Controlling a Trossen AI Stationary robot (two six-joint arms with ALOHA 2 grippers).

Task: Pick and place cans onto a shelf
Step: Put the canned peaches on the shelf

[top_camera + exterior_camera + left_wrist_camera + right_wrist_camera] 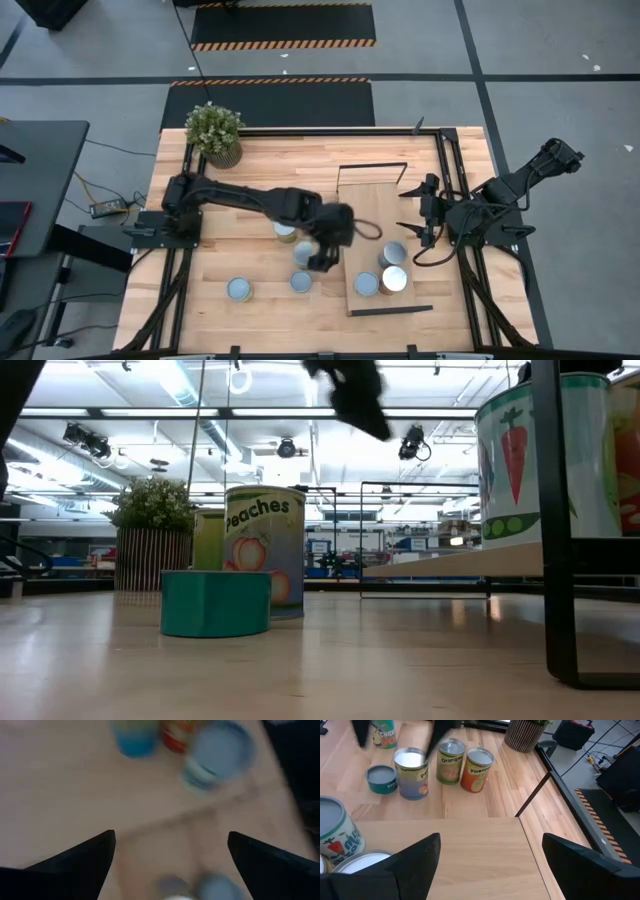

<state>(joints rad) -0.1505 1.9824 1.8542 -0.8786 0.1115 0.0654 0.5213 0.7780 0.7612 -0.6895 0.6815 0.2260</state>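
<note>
Light-wood shelf [375, 215] lies toward the tabletop's right edge with three cans [392, 254] on its near end. Left gripper [322, 262] hovers by its left edge, spread wide, empty. Right gripper [413, 210], open, empty, waits at its right edge.

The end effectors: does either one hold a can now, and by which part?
Neither holds anything. The left end effector is open above the table, nothing between its fingers. The right end effector is open over the shelf, also empty.
</note>
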